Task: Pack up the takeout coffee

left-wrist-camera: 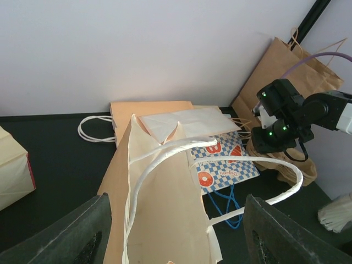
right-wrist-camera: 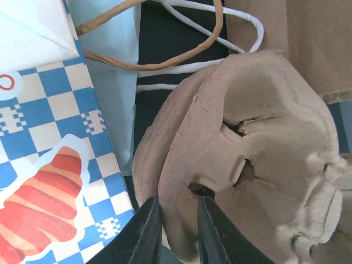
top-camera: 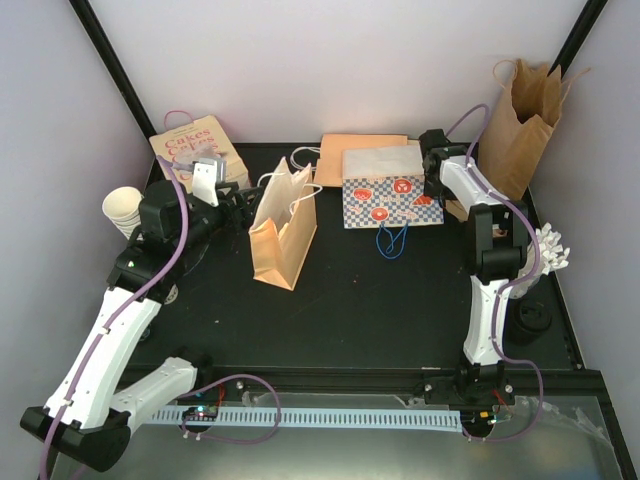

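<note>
A cream paper bag (top-camera: pixel 283 228) stands open just left of the middle of the black table (top-camera: pixel 380 310), its white handles flopped toward 3 o'clock. Behind it, toward 1 o'clock, sits a blue-checked bag (top-camera: pixel 392 192) with pastry stickers, and a flat tan bag (top-camera: pixel 350 150) lies at 12. A tall brown bag (top-camera: pixel 522 125) leans in the 2 o'clock corner, a "Cakes" bag (top-camera: pixel 197 148) sits at 11, and stacked lidless cups (top-camera: pixel 122 208) stand at the 9 o'clock edge. I cannot pick out the takeout coffee in any view.

The left arm reaches low from 7 o'clock, wrist pointing toward 3. The left gripper (top-camera: pixel 240 207) is spread wide and empty, just beside the cream bag's mouth. The right arm rises steeply from 5 o'clock, elbow high, wrist dipping between the checked bag and the brown one. There the right gripper (right-wrist-camera: pixel 179 234) has its jaws drawn narrow either side of the rim of a moulded pulp carrier (right-wrist-camera: pixel 258 143) — whether they actually pinch it, I cannot tell.
</note>
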Controlling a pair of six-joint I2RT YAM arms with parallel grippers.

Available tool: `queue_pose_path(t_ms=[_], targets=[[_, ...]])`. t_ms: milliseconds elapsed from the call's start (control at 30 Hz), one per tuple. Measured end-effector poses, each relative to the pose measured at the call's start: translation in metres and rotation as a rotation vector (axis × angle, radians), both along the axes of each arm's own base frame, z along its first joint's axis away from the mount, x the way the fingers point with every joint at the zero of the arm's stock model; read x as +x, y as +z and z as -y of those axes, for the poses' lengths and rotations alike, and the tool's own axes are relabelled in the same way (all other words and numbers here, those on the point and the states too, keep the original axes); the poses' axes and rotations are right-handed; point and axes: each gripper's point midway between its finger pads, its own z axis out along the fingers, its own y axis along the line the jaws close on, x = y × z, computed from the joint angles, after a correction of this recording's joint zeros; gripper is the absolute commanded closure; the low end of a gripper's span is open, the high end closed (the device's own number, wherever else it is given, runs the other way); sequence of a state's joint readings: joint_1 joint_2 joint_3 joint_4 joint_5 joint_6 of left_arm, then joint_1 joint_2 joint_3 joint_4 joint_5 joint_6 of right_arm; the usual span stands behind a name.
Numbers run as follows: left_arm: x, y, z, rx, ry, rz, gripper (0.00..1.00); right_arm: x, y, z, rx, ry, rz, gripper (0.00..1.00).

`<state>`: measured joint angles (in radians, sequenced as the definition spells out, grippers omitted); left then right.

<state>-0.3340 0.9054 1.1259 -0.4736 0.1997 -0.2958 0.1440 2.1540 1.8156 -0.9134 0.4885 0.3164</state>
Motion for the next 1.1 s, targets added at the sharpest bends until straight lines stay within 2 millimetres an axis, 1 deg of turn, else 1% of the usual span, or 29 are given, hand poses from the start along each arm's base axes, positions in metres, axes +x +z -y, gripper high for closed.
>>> queue_pose_path(t_ms=[67, 133, 167, 200, 233, 433, 533, 633, 800, 967, 1033, 1100], targets=[[0.0, 0.0, 0.0, 0.0, 0.0, -0.001, 0.32, -0.001, 0.001, 0.001, -0.012, 0.0, -0.003, 0.81], [0.0, -0.001, 0.0, 0.001, 0.0, -0.003, 0.32, -0.001, 0.001, 0.003, -0.022, -0.003, -0.003, 0.86], [0.0, -0.001, 0.0, 0.001, 0.0, -0.003, 0.32, -0.001, 0.002, 0.004, -0.03, -0.002, -0.003, 0.89], [0.0, -0.001, 0.0, 0.0, -0.001, -0.002, 0.32, -0.001, 0.003, 0.005, -0.039, -0.006, -0.002, 0.95], [0.0, -0.001, 0.001, 0.0, -0.003, -0.002, 0.32, -0.001, 0.004, 0.005, -0.049, -0.004, -0.002, 0.98], [0.0, -0.001, 0.001, 0.0, -0.006, -0.003, 0.31, -0.002, 0.013, 0.011, -0.114, -0.023, 0.012, 0.99], [0.0, -0.001, 0.001, 0.0, -0.006, -0.003, 0.31, -0.003, 0.022, 0.014, -0.159, -0.034, 0.03, 0.99], [0.0, -0.001, 0.001, 0.0, -0.006, -0.003, 0.31, -0.005, 0.041, 0.016, -0.203, -0.05, 0.064, 0.99], [0.0, -0.001, 0.001, 0.0, -0.006, -0.003, 0.31, -0.011, 0.086, 0.023, -0.252, -0.092, 0.16, 0.99], [-0.001, -0.001, 0.001, 0.0, -0.008, -0.003, 0.31, -0.022, 0.126, 0.029, -0.294, -0.12, 0.23, 0.99], [-0.001, -0.001, 0.002, -0.001, -0.012, -0.003, 0.31, -0.024, 0.14, 0.025, -0.316, -0.111, 0.25, 0.98], [-0.001, -0.001, 0.002, -0.002, -0.014, -0.003, 0.31, -0.025, 0.154, 0.009, -0.334, -0.078, 0.275, 0.98]])
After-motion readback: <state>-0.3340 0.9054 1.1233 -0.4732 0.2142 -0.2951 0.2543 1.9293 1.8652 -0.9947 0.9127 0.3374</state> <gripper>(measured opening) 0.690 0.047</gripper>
